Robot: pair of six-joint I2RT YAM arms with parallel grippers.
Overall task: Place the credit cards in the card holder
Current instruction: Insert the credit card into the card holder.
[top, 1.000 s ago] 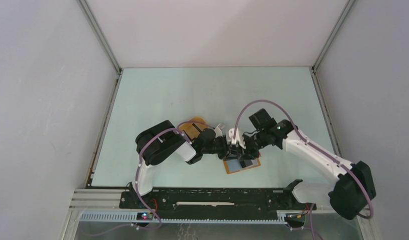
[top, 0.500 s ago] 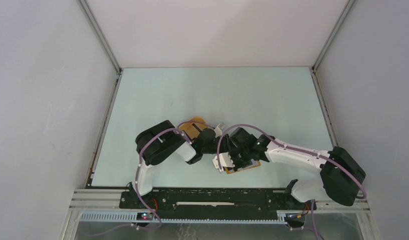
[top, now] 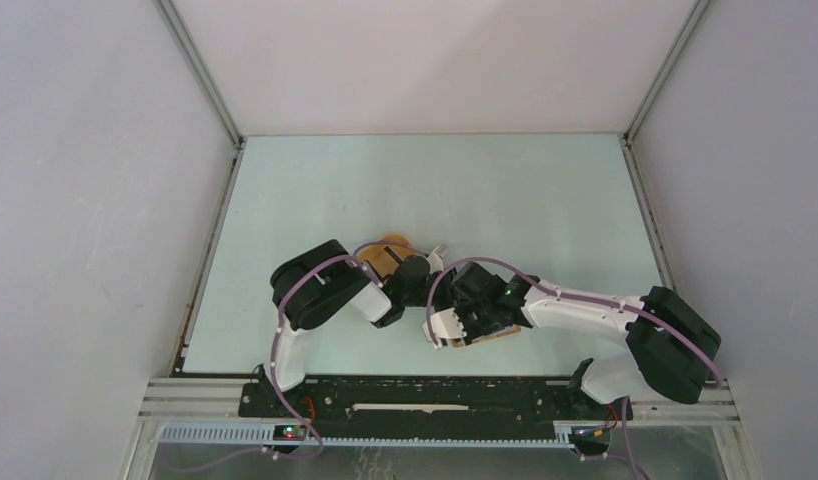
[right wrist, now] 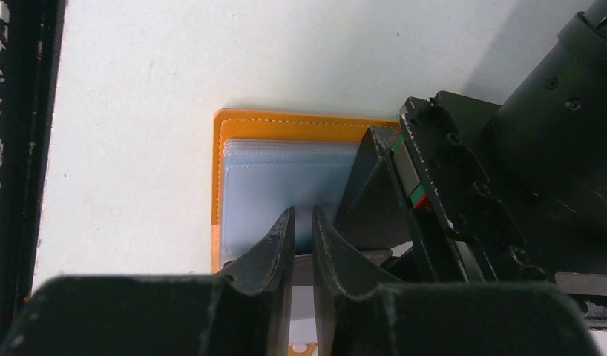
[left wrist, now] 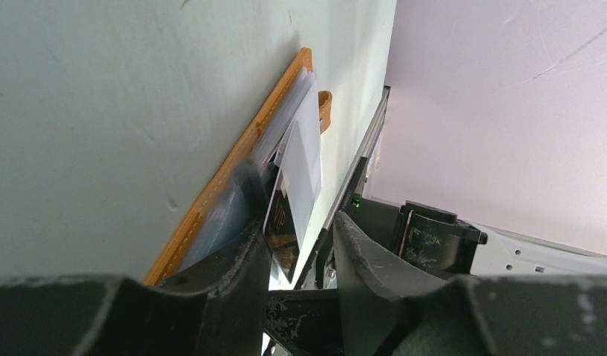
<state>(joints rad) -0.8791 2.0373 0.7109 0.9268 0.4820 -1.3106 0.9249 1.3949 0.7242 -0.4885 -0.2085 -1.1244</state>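
The left gripper [left wrist: 297, 222] stands part open, one finger [right wrist: 367, 178] pressing the card holder [right wrist: 286, 122] flat on the table [top: 385, 180] between the arms. The holder is orange-tan and lies open, clear pockets [right wrist: 286, 185] up. Pale credit cards [left wrist: 304, 148] lean out of it, long axis toward the right gripper [right wrist: 302, 222], whose narrow jaws seem to pinch one card's near edge. The pockets lie straight ahead of that claw, so it should push.
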